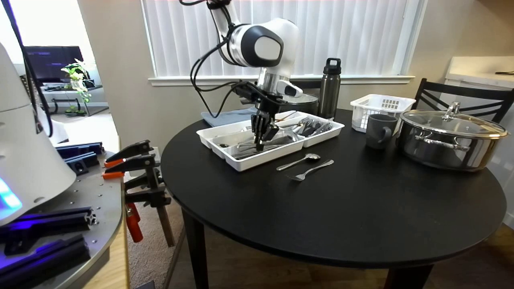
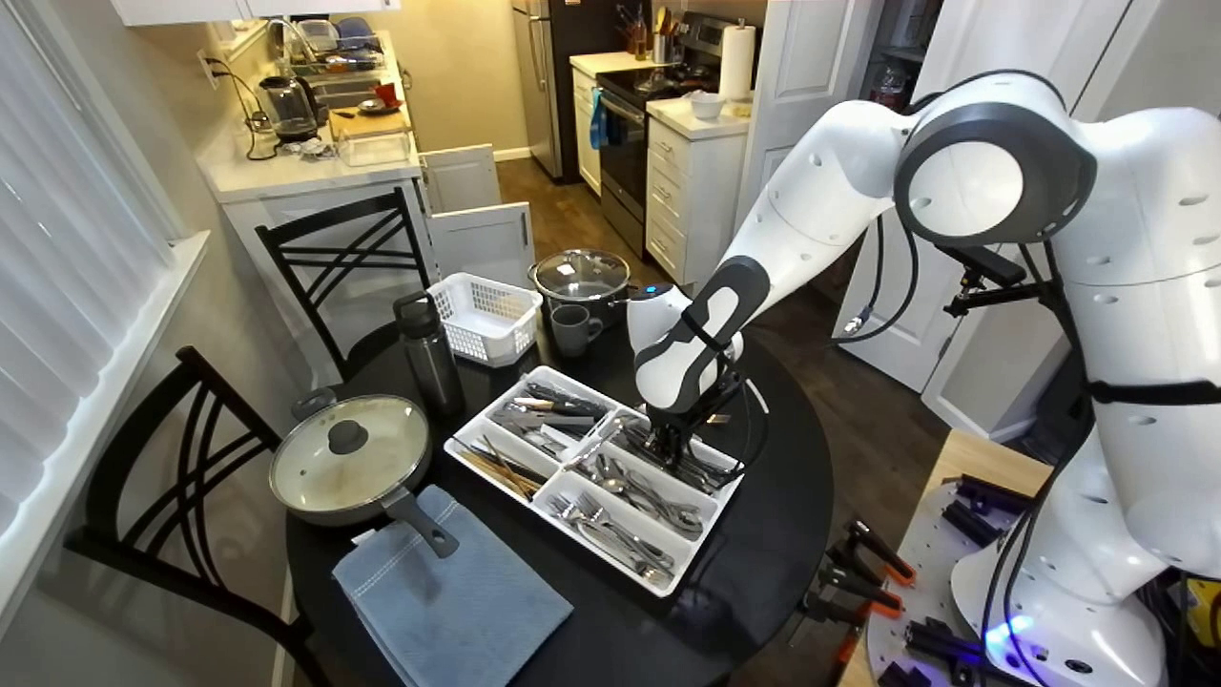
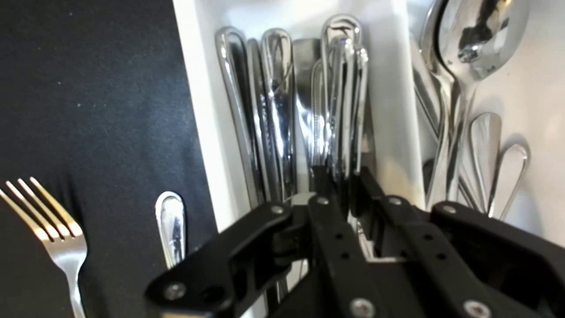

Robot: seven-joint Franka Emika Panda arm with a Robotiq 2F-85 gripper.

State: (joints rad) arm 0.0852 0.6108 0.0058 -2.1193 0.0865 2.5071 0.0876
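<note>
The gripper (image 3: 346, 181) is pinching a bunch of silver handles (image 3: 348, 92) down in the white tray (image 1: 269, 156)! Neighbouring handles (image 3: 278, 106) are crowding close on one flank, and a divider (image 3: 393, 110) is standing near on the opposite flank. Big spoons (image 3: 485, 39) are lying just beyond it. Out on the black table (image 1: 401, 208), a fork (image 1: 315, 169) and a loose spoon (image 1: 312, 156) are lying near the tray, while a bottle (image 1: 330, 94), basket (image 1: 361, 112), mug (image 1: 377, 132) and lidded pot (image 1: 441, 150) are standing farther off.
</note>
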